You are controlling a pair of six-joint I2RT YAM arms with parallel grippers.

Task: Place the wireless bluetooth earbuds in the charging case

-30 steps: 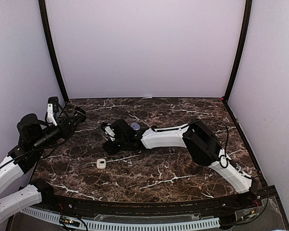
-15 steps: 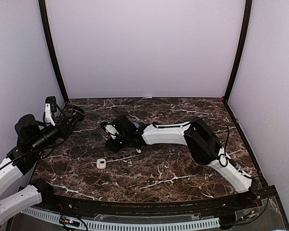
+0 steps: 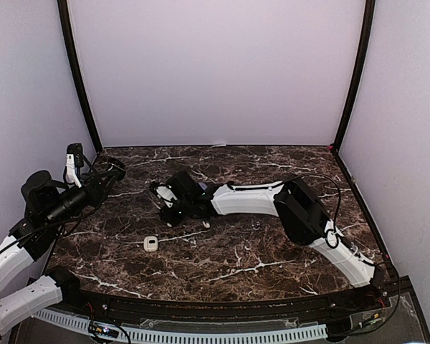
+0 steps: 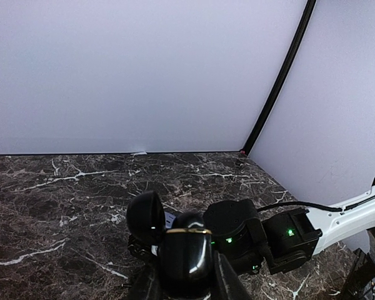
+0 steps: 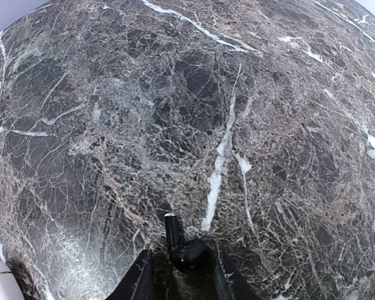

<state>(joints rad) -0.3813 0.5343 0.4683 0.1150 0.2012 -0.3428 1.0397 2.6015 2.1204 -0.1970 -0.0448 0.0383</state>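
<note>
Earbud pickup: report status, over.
Left gripper shut on open black case. Right gripper open astride black earbud on table. Nothing in the way.

The top camera looks down from above and behind the arm bases over the whole table (image 3: 272, 258). The left wrist camera, low by the left pincer (image 3: 115, 170), faces across it — both catch the right arm (image 3: 247, 202) and back wall (image 3: 215, 72). The right wrist camera looks steeply down at the marble from close by.
</note>
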